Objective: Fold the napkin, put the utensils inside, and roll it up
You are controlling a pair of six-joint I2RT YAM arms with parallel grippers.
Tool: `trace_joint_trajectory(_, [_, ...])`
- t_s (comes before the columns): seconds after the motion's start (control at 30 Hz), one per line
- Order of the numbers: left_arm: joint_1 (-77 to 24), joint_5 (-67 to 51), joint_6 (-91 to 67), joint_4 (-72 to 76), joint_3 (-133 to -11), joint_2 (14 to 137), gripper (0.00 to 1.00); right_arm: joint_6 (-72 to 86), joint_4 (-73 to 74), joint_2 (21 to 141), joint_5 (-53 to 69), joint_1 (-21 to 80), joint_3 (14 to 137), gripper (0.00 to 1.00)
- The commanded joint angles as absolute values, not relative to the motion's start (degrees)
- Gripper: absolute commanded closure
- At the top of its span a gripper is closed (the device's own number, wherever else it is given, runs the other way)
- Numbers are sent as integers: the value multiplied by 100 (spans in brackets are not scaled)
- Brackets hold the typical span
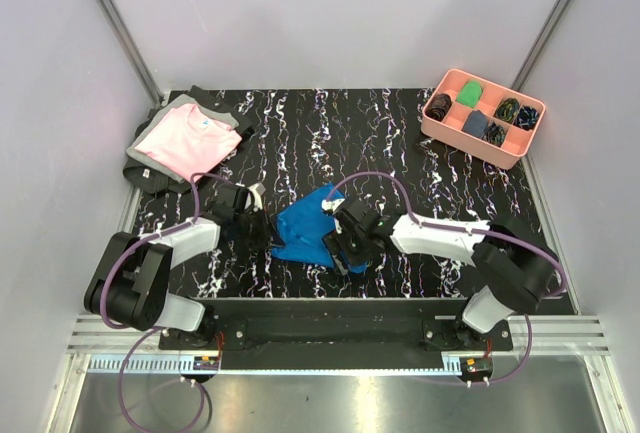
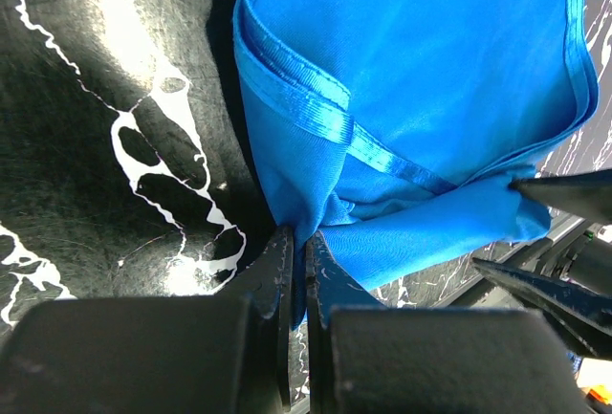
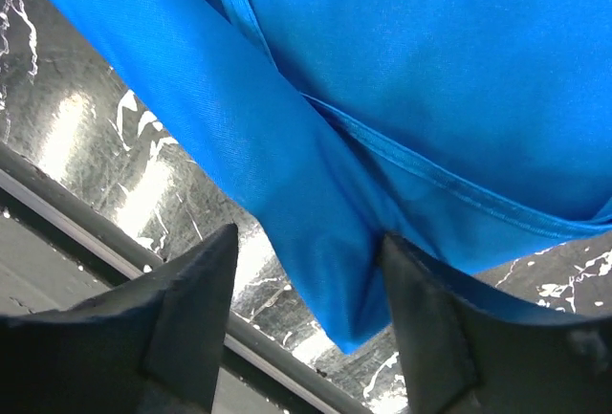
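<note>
Right now the napkin point(image 1: 305, 225) is lying bunched and loosely folded on the black, white-veined table point(image 1: 400, 153), with its hemmed edges doubling over one another. The left gripper point(image 2: 298, 238) is sitting at the napkin's left side, its jaws pressing tight together on a gathered pinch of the blue cloth, which is fanning out from that pinch across the left wrist view. The right gripper point(image 3: 306, 242) is sitting at the napkin's near right side, its jaws standing well apart with a folded corner of the napkin hanging down between them; the cloth is running close along one finger, but nothing is being clamped there. A folded pink shirt point(image 1: 190, 138) is resting on the table well beyond the napkin to the far left, and a salmon-coloured tray point(image 1: 465, 143) with small cloth bundles in its compartments is sitting well beyond the napkin to the far right.
</note>
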State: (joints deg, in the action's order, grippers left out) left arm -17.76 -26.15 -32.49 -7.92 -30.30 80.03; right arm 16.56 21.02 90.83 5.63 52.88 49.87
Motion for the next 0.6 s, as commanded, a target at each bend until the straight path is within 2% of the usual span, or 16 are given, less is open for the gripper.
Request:
trace_joint_trajectory(0.0, [-1714,-2435,-3067,-1002,-3067,8086,100,1793,2689,9290,835,5317,5255,40])
trace_joint_trajectory(0.13, [-1670,-2417,-3076,-1011,-3076,8077,100,1793,3172,9641,1281,5274,5475,52])
trace_joint_trajectory(0.33, [-1626,-2312,-3050,-1063,-3102,8095,100,1653,3129,10081,2572,4344,5292,54])
trace_joint_trajectory(0.47, [-1617,-2329,-3024,-1072,-3146,8138,100,1477,3111,10108,2759,4210,5352,48])
trace_joint_trajectory(0.53, [-1608,-2355,-3023,-1072,-3164,8156,100,1433,3111,9976,2856,4201,5536,43])
trace_joint_trajectory(0.57, [-1608,-2355,-3015,-1072,-3173,8174,100,1389,3111,9810,2891,4201,5615,37])
